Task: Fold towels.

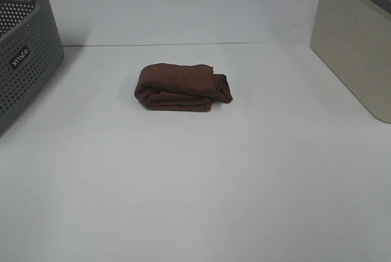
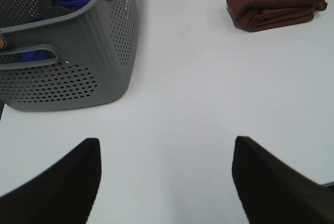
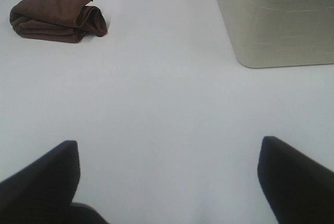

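On the white table (image 1: 195, 189), seen from the high camera, the towel (image 1: 181, 87) lies folded into a thick bundle near the middle, its layered edges facing the camera and a looser rolled end on the right. A grey perforated basket (image 1: 27, 54) stands at the left edge and a beige bin (image 1: 354, 48) at the right, both well apart from the towel. Neither arm shows in this view.

From the left wrist, the left gripper (image 2: 166, 182) hangs over bare table with its dark fingers (image 2: 62, 187) partly open and nothing between them. The basket (image 2: 78, 62) sits near, with something blue (image 2: 62, 2) inside it. The towel (image 2: 276, 3) lies far off, untouched.

From the right wrist, the right gripper (image 3: 169, 182) is spread wide and empty above the table, fingers (image 3: 39, 182) apart. The towel (image 3: 55, 16) rests well away, and the bin (image 3: 276, 18) stands apart from it.
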Controlling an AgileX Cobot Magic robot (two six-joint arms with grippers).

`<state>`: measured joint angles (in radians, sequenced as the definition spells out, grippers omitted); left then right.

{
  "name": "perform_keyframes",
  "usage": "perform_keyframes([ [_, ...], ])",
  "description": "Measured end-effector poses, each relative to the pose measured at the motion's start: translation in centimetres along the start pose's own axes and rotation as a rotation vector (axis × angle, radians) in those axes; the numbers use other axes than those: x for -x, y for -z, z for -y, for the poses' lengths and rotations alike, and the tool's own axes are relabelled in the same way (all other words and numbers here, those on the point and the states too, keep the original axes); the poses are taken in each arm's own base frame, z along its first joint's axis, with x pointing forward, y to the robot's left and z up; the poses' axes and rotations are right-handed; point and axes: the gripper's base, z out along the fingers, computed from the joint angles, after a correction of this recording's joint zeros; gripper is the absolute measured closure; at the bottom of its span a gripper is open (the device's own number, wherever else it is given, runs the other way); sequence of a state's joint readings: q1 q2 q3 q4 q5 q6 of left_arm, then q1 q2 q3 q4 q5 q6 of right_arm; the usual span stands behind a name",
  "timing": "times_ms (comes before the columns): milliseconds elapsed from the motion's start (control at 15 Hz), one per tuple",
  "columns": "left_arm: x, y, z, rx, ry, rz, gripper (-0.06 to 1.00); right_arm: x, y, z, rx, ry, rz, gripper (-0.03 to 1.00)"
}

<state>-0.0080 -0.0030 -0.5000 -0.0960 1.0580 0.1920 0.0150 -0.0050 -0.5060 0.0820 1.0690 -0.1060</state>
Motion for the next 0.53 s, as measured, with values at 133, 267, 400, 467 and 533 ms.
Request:
perform_keyframes([
  [133,0.0,0.0,0.0,0.0,0.0,0.0,0.27,-0.01,0.0,0.0,0.0,0.0,-0.001,0.1],
  [267,-0.01,0.01,0.0,0.0,0.0,0.001,0.27,-0.01,0.0,0.0,0.0,0.0,-0.001,0.1],
  [400,-0.01,0.01,0.0,0.0,0.0,0.001,0.27,-0.01,0.0,0.0,0.0,0.0,-0.001,0.1],
  [467,-0.01,0.01,0.0,0.0,0.0,0.001,0.27,-0.01,0.0,0.0,0.0,0.0,-0.001,0.1],
  [533,-0.01,0.01,0.0,0.0,0.0,0.001,0.27,-0.01,0.0,0.0,0.0,0.0,-0.001,0.1],
])
